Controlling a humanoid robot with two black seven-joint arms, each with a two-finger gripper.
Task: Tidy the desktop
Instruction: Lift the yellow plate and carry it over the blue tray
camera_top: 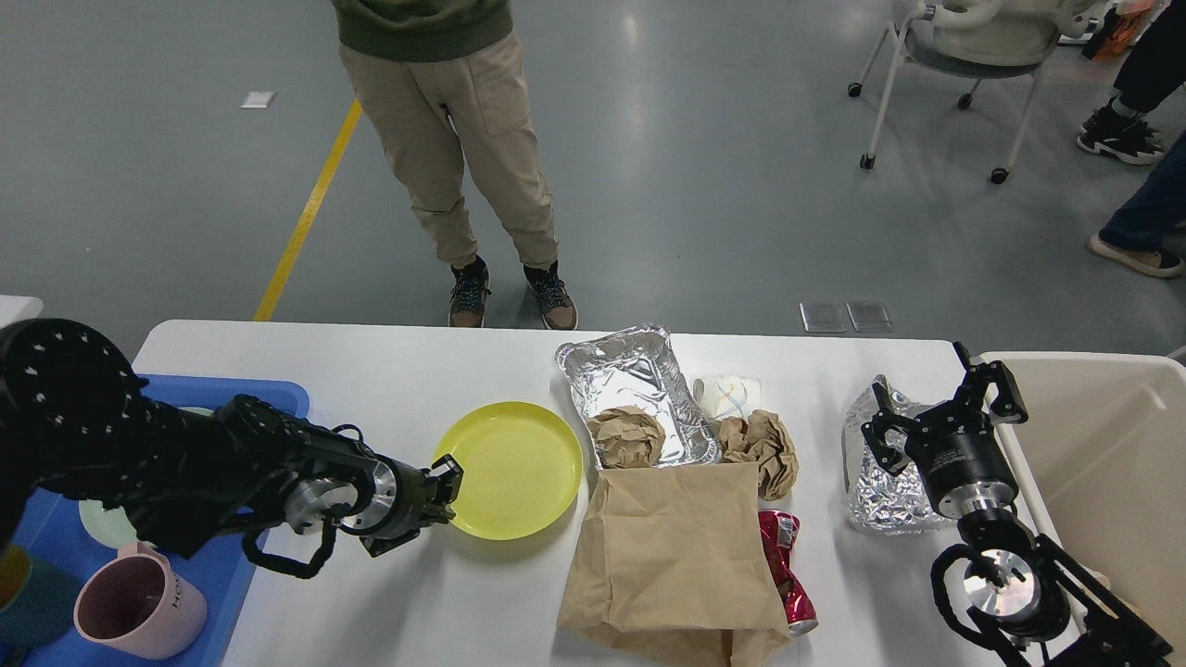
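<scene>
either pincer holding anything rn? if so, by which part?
Left pincer grips the yellow plate by its near-left rim. Right pincer is open above the crumpled foil, holding nothing.

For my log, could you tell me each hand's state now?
Left hand: closed on the yellow plate's rim.
Right hand: open, holding nothing.
</scene>
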